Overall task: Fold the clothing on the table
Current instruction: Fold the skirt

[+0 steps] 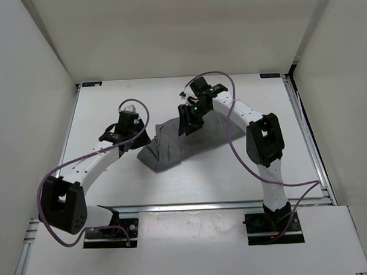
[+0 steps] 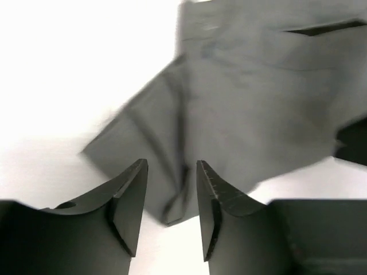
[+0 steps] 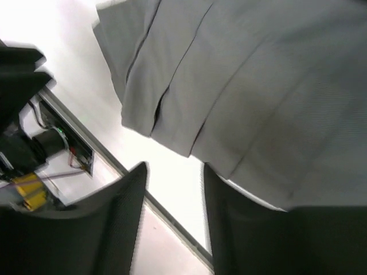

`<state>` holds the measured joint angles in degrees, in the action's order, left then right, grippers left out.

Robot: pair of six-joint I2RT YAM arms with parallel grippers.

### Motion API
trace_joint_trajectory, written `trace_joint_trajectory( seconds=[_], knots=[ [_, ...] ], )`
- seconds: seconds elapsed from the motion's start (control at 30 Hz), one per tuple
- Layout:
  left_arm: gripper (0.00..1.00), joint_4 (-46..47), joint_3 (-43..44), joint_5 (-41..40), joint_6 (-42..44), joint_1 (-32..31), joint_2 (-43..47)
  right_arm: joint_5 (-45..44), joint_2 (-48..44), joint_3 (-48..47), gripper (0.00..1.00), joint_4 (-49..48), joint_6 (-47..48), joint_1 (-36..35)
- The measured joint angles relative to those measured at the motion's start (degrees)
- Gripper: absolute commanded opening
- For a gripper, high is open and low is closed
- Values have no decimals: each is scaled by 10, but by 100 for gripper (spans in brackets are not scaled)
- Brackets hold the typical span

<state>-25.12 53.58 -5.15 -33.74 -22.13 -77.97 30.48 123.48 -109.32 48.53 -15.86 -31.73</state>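
The left arm (image 1: 82, 168) swings out leftward from its base, then reaches forward and inward. Its wrist tips down, and the left gripper (image 1: 137, 139) has its jaws parted, with a clear gap between the dark fingers (image 2: 129, 200). The right arm (image 1: 265, 140) rises from its base, folds at the elbow and stretches leftward, and the right gripper (image 1: 189, 122) points down with its jaws likewise apart.

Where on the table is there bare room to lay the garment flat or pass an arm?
Bare: white tabletop strip between the dark grey pleated garment and the near rail, plus the far-left corner. Crowded: centre, left hand and right hand at the garment.
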Motion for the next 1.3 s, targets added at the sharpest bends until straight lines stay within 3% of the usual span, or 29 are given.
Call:
trace_joint_trajectory(
  seconds=[0.07, 0.37, 0.47, 0.87, 1.1, 1.2, 1.3],
  knots=[
    [52, -3, -31, -4, -1, 16, 20, -5, 0, 9, 57, 5, 3, -18],
    [56, -17, -156, -31, -15, 32, 55, -26, -1, 11, 56, 11, 11, -73],
    [59, -4, -162, -43, -21, 28, 58, -37, -1, 11, 56, 13, 11, -83],
    [55, 75, -167, -104, -47, 15, 55, -58, -40, 41, 54, 11, 9, -100],
    [58, 73, -93, -157, -38, -34, -54, -61, -42, 42, 54, 12, 8, -92],
    [54, 72, -83, -174, -33, -45, -84, -62, -42, 42, 53, 13, 6, -90],
    [33, 68, -83, -190, -32, -50, -104, -63, -44, 42, 52, 12, 3, -87]
  ],
)
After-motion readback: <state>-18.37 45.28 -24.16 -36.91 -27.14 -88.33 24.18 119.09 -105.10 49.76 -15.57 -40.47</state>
